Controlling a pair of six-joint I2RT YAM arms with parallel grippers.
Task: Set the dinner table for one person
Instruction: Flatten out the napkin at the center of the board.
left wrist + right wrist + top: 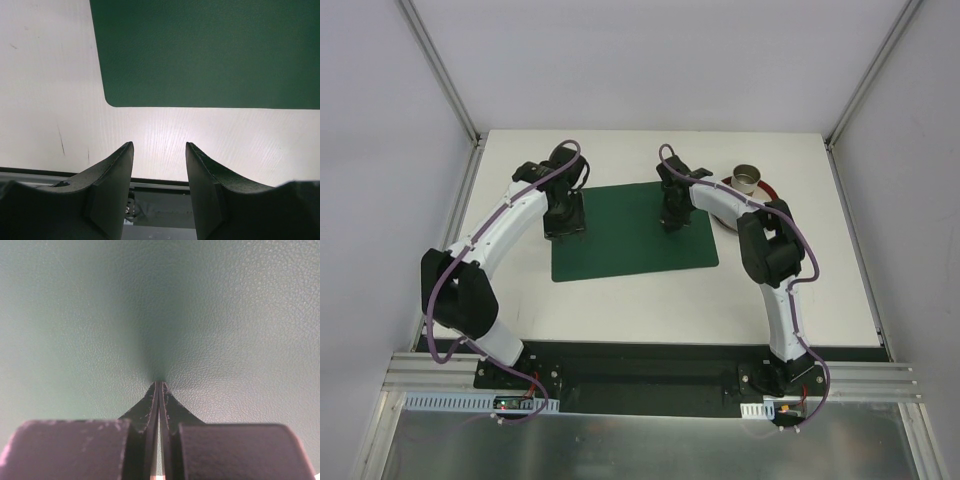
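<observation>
The white dinner table [620, 310] carries a dark green placemat [630, 245] at its middle. My left gripper [563, 225] is open and empty at the mat's far left edge. In the left wrist view its jaws [160, 147] stand wide apart over bare white tabletop [175, 130], with a rounded corner of the mat [210, 50] beyond. My right gripper [670, 222] is shut, pointing down on the mat's far right part. In the right wrist view its closed tips [160, 382] touch the grained green mat [75, 315]. I see nothing between the fingers.
A red plate [771, 190] with a metal cup [748, 179] on it sits at the back right, partly behind the right arm. Aluminium posts stand at the table's far corners. A black strip and rail run along the near edge [165, 187].
</observation>
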